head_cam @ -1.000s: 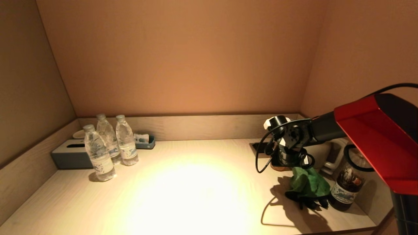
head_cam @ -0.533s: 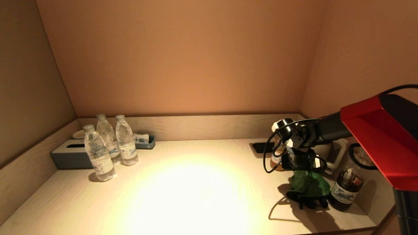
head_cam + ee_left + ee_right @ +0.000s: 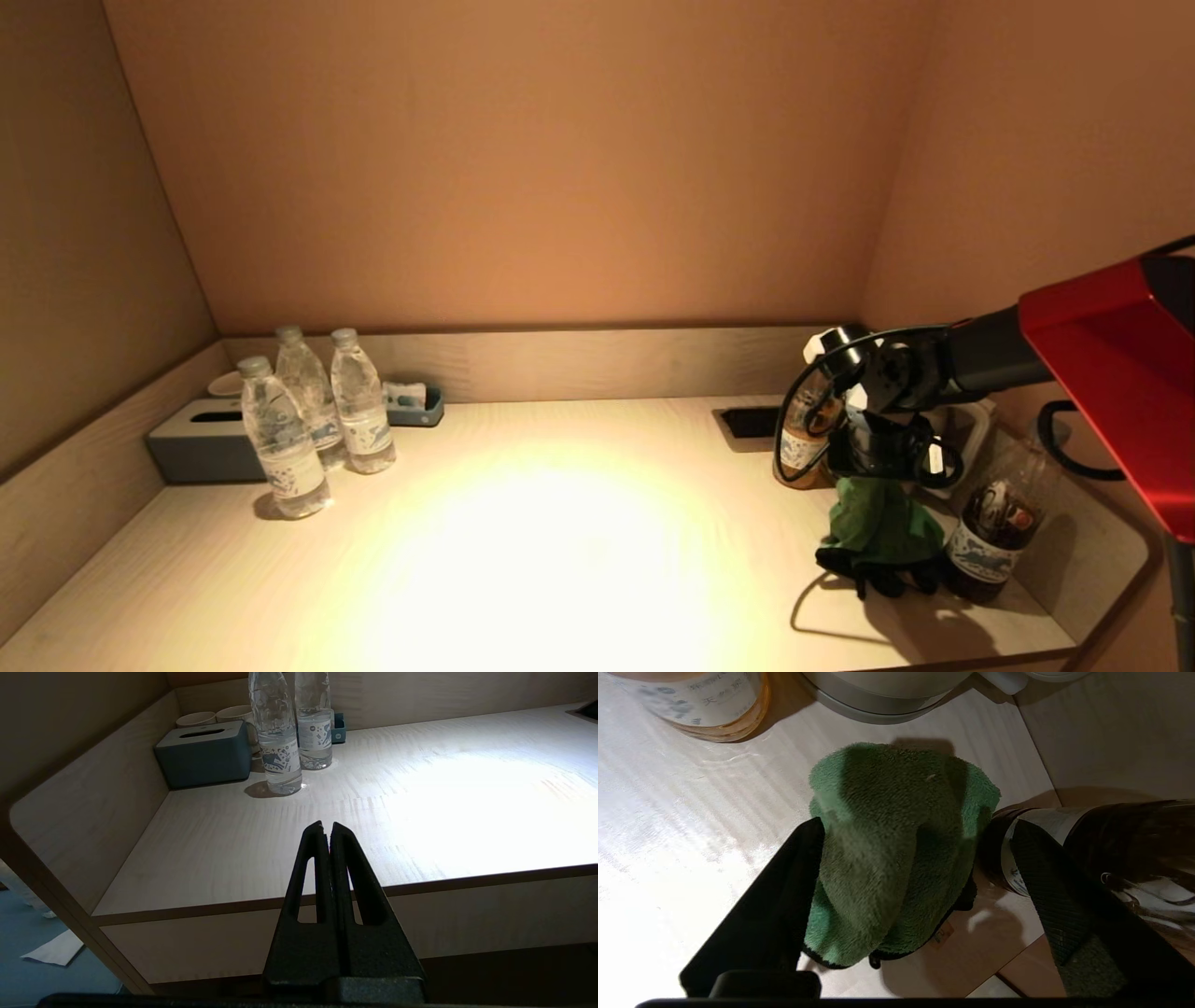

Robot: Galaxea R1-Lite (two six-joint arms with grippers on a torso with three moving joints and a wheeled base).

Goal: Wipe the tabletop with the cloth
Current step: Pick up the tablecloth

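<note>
The green cloth (image 3: 882, 527) with a dark edge stands bunched on the light wooden tabletop (image 3: 560, 541) at the right, next to a dark bottle (image 3: 991, 537). My right gripper (image 3: 882, 476) hangs just above it, open. In the right wrist view the cloth (image 3: 896, 849) sits between the spread fingers (image 3: 784, 896), resting against one of them; the other finger is beside the dark bottle (image 3: 1111, 849). My left gripper (image 3: 327, 828) is shut and empty, parked in front of the table's front edge, out of the head view.
An amber bottle (image 3: 801, 448) and a white kettle (image 3: 962, 425) stand behind the cloth, by a dark cut-out (image 3: 747, 422). Three water bottles (image 3: 313, 420), a grey tissue box (image 3: 196, 448) and cups stand at the back left. Walls close in both sides.
My right arm has moved to the right and slightly back, uncovering the amber bottle. The cloth has stayed in about the same spot.
</note>
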